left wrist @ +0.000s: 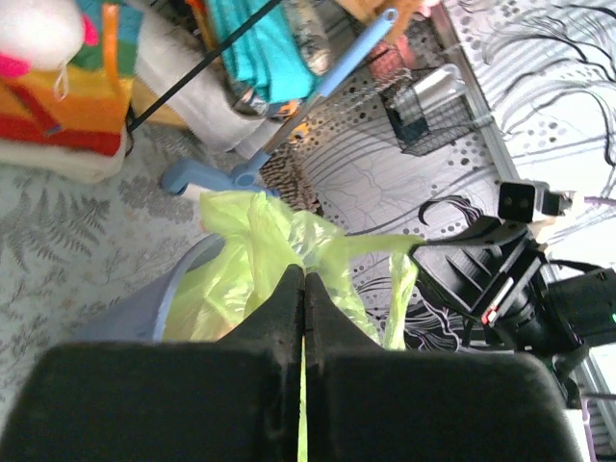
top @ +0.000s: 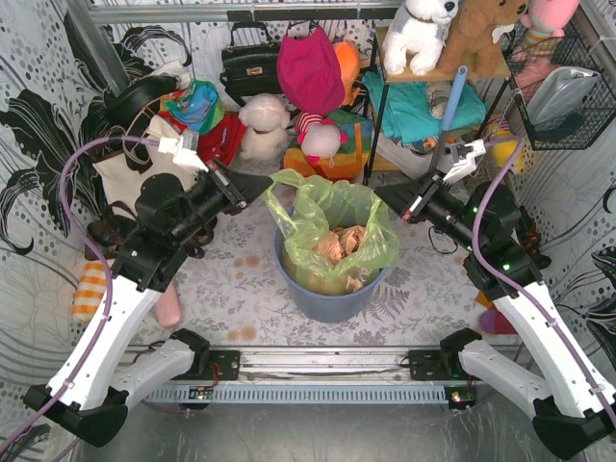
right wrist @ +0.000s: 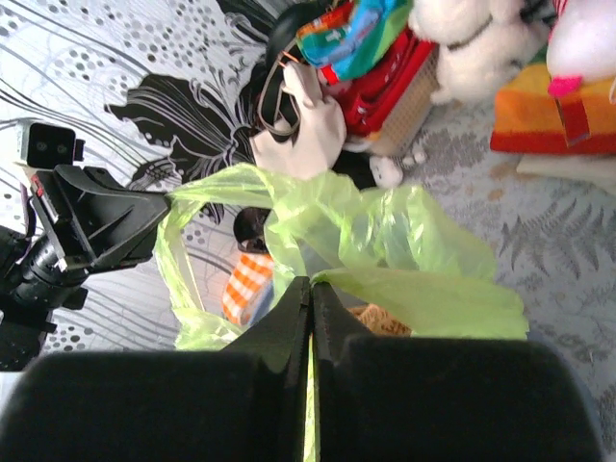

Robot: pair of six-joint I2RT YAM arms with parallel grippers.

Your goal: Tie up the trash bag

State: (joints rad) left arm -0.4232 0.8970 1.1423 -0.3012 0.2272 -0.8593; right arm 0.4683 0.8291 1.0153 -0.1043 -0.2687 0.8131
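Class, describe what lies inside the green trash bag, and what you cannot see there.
Crumpled tan paper sits inside the trash bag. Whatever lies beneath the paper, and the bag's bottom, is hidden by the paper and the bin.

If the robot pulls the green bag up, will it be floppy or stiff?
Probably floppy: the trash bag is thin, crinkly film sagging between left hand and right hand. Likely light: only crumpled paper shows inside. Might tear if yanked.

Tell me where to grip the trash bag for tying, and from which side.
Take the trash bag by its loose rim flaps above the bin, one from each side: the thin film stands free there, but drapes over the bin's edge lower down. The left pincer and right pincer are shut on those flaps.
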